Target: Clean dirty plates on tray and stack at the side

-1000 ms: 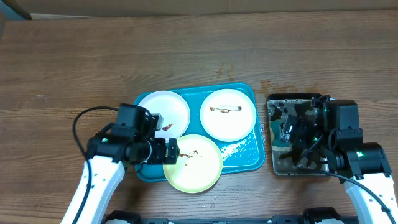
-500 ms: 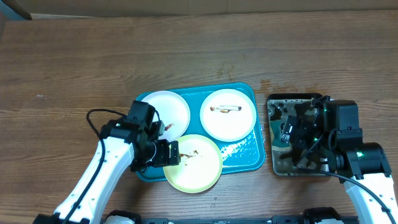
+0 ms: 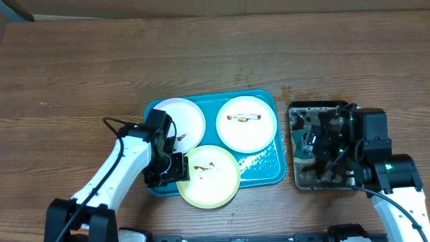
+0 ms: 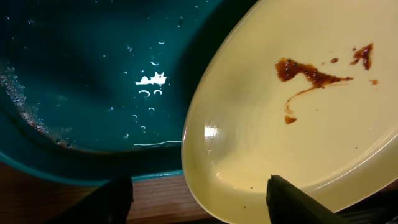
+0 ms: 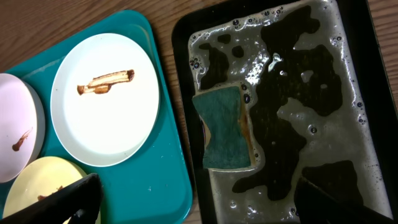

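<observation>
Three plates; two trays; one sponge

No legible text anywhere, all views checked. No print, label, brand mark or number on the turquoise tray, the plates, the black tray of murky water or the green sponge. Marks on the plates are brown food smears, not writing. Arm housings in the overhead view are too small to tell if they carry any lettering.
</observation>
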Robot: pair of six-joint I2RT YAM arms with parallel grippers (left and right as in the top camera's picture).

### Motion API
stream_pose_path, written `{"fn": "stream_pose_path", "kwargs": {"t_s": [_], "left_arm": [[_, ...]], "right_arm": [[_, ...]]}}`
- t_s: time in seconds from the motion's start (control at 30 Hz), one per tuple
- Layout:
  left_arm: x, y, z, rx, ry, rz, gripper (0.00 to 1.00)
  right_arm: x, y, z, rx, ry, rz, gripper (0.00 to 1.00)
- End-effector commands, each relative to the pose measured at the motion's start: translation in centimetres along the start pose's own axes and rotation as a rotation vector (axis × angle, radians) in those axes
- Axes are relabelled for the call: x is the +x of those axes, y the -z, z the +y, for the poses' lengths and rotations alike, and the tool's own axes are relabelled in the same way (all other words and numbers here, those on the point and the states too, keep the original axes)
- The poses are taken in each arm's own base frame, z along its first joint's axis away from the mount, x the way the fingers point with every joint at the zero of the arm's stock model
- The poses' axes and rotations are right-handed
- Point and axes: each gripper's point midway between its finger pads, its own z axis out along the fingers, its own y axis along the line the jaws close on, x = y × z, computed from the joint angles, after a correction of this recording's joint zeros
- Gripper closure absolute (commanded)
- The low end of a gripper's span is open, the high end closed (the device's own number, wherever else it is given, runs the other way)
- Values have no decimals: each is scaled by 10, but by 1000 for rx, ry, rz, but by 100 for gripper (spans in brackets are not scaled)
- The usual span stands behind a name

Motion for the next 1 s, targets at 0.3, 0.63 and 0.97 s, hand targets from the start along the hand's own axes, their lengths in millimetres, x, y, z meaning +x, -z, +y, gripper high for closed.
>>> {"fn": "stream_pose_path", "kwargs": {"t_s": [0.3,0.63,0.97], "left_arm": [[-9,-13,4,-37,25,33,53],[-16,-13,2,-28,18,8,79],[-27,-13,-3,-11,5,-39,96]], "right_arm": [[-13,10,5,-7,7,-46,0],[-13,10,5,-7,7,-46,0],[-13,10,5,-8,7,-47,0]]}}
